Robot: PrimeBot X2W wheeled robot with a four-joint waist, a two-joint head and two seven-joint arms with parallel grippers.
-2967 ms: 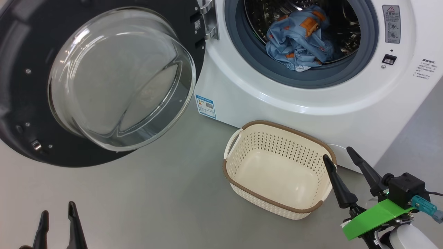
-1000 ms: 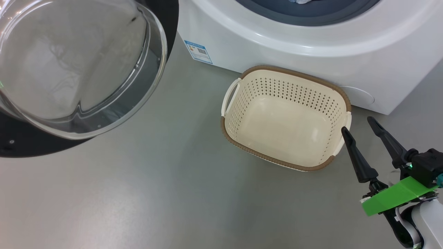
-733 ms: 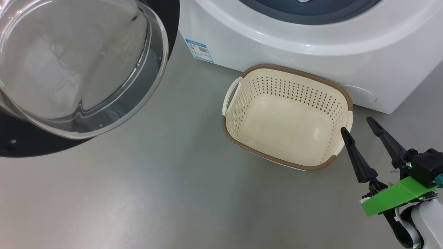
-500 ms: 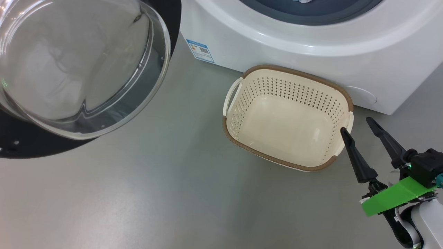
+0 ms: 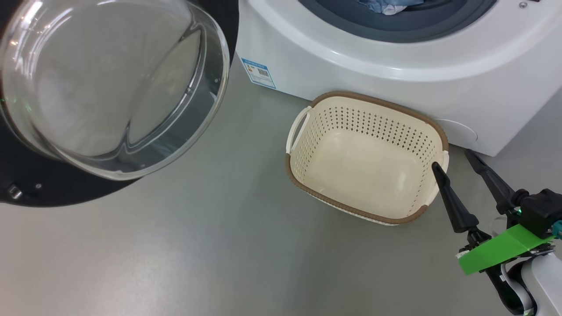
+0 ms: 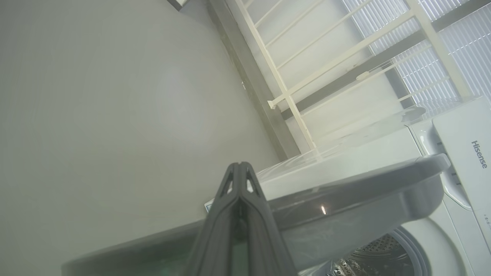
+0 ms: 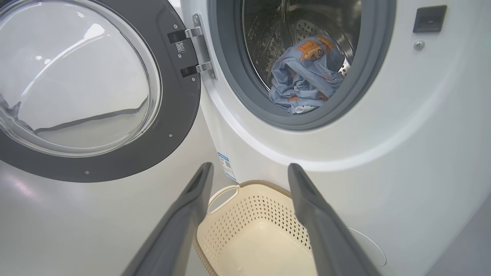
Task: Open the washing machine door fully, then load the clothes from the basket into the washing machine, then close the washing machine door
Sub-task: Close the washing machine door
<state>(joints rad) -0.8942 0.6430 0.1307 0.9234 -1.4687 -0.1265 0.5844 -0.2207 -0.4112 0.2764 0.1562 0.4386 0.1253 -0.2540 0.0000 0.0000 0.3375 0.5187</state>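
The washing machine door [image 5: 26, 188] stands swung open at the upper left, its glass bowl [image 5: 114, 83] facing me. The white washing machine [image 5: 395, 57] holds the light-blue clothes [image 5: 386, 5] in its drum, clearer in the right wrist view as clothes [image 7: 303, 76]. The cream basket [image 5: 333, 127] sits empty on the floor before the machine. My right gripper [image 5: 451, 159] hovers open and empty at the basket's right end. My left gripper [image 6: 238, 165] is shut with nothing in it, close to the door's grey edge [image 6: 345, 199]; whether they touch I cannot tell.
Grey floor [image 5: 197, 254] spreads left of and in front of the basket. A white railing [image 6: 291, 92] and blinds stand behind the machine in the left wrist view. The open door overhangs the floor on the left.
The head camera has shifted, so the machine and basket sit higher in view than at first. The door appears to have swung slightly towards the machine. The right gripper has moved lower and stayed open.
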